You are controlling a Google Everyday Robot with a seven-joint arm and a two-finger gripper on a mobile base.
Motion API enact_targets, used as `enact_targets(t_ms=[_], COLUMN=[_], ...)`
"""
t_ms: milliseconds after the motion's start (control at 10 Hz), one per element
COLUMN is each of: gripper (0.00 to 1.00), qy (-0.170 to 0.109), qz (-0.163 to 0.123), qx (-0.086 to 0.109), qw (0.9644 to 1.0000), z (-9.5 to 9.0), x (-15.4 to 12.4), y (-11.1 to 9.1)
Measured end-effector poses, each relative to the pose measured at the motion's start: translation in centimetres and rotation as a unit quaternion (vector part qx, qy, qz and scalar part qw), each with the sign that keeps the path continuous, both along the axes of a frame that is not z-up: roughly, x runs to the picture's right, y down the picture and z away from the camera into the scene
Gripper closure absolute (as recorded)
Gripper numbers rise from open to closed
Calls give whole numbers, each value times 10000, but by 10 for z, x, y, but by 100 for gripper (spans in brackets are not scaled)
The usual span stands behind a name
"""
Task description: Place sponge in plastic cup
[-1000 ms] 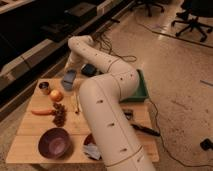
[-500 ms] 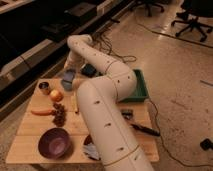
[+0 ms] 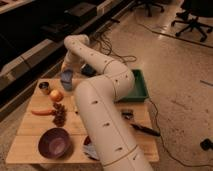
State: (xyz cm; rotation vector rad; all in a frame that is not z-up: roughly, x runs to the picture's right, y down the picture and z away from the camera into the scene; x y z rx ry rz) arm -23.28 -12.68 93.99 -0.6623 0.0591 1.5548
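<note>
Wooden worktop (image 3: pixel 30 145): my tool (image 3: pixel 66 75) holds the sponge (image 3: pixel 66 76) above the cup (image 3: pixel 67 86); release remains.

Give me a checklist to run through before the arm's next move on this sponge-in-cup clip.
1. Tool over the target: ok. It hangs at the far left end of the table, right above a blue-grey shape.
2. Sponge held in the tool: cannot tell. Sponge and plastic cup cannot be told apart within that shape.
3. Cup upright and open: cannot tell.
4. Neighbours out of the way: ok. The metal cup and the orange stand apart from the shape, nearer the camera.
5. Sponge already in the cup: cannot tell.
</note>
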Motion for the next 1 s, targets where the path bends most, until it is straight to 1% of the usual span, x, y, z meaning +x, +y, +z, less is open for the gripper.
enact_targets(t_ms=[200,300,500,700,900,1000], gripper=[100,100,100,100,100,100], qy=[39,58,67,71,70,65], qz=[-7,-1,0,-16,-53,-73], qx=[-81,-158,-207,-196,-127,-105], qw=[10000,9999,9998,9998,9999,9999], z=[7,11,15,15,12,10], x=[-1,-2,-4,-7,-11,-13], y=[3,5,7,5,7,11])
